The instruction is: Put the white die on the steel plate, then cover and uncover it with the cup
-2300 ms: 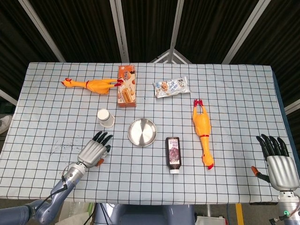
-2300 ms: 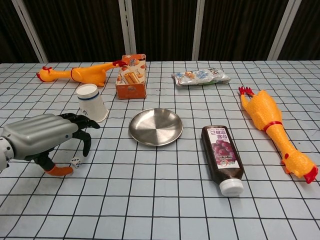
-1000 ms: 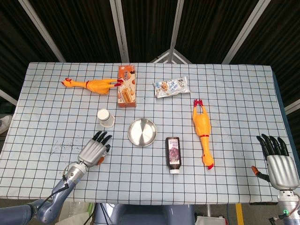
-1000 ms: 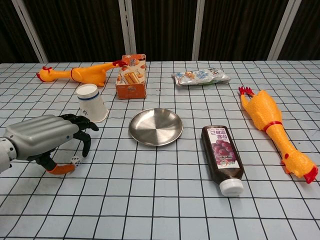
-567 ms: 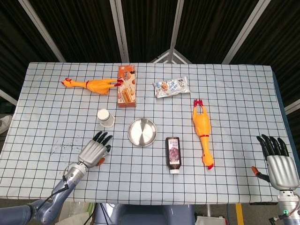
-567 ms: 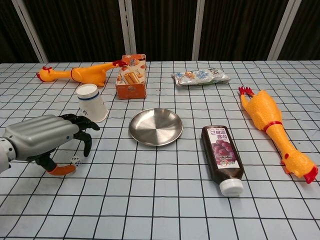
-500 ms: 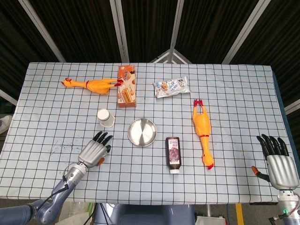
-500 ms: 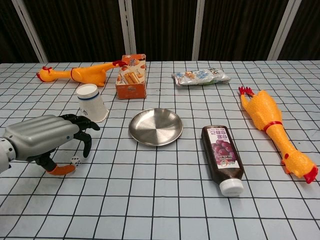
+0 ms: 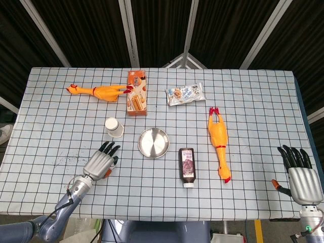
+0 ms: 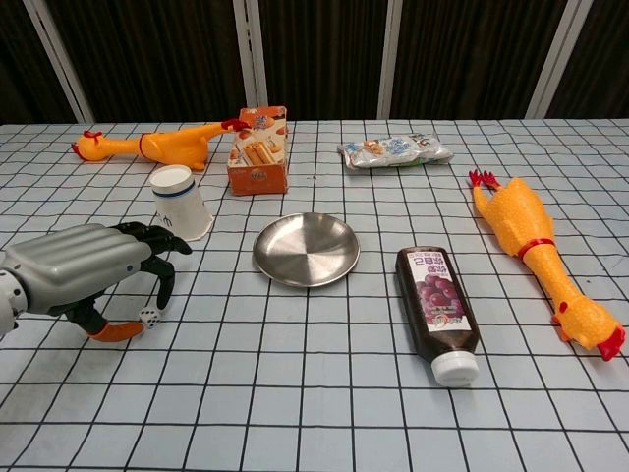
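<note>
One grape-labelled bottle (image 10: pixel 436 309), writing unreadable.

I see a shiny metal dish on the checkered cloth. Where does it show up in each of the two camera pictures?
Head view: the steel plate lies near the middle of the table, slightly left of centre.
Chest view: the steel plate sits centre-left, halfway up the picture.
Shared landmark: the white paper cup stands just left of the plate and a little farther back in both views.
</note>
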Available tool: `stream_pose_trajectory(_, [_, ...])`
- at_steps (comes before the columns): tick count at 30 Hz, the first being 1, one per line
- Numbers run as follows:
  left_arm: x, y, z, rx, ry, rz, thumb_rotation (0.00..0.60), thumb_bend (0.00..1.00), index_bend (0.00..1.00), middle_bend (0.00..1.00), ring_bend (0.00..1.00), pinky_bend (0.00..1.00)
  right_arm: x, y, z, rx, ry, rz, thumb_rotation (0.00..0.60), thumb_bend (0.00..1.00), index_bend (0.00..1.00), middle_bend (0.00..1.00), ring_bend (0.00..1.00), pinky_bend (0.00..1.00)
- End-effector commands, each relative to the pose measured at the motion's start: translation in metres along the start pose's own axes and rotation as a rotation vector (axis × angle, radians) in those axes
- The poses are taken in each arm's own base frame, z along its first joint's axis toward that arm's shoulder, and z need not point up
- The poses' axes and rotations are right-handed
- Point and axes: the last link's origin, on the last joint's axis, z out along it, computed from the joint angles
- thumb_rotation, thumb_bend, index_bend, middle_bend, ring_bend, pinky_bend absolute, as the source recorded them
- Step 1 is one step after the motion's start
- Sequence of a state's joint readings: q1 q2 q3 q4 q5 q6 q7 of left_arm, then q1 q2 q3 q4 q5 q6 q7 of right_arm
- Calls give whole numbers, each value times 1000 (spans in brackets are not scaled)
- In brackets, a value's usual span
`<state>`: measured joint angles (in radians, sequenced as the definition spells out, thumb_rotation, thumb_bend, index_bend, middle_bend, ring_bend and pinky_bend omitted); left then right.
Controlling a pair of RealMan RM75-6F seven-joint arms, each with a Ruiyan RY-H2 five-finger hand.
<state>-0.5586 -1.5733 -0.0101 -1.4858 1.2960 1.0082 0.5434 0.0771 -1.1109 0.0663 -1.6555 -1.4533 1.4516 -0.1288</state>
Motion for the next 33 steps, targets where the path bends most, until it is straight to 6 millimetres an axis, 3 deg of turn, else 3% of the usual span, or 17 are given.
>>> stream_pose_trajectory(1, [-1, 0, 0, -1, -2, -1, 600, 456, 449, 71, 0, 22, 0, 0, 0, -2, 0, 0, 600, 212, 96, 88, 69, 0])
stream_pose_trajectory(22, [-1, -2, 2, 17, 0, 0, 600, 458, 481, 75, 0, 22, -1, 1, 0, -12, -13, 3, 600, 212, 96, 88, 69, 0])
stream_pose_trajectory(33, [-3, -3, 3, 24, -9, 1, 600, 519, 522, 93, 0, 22, -1, 1, 0, -16, -15, 5, 600, 212, 96, 88, 69, 0])
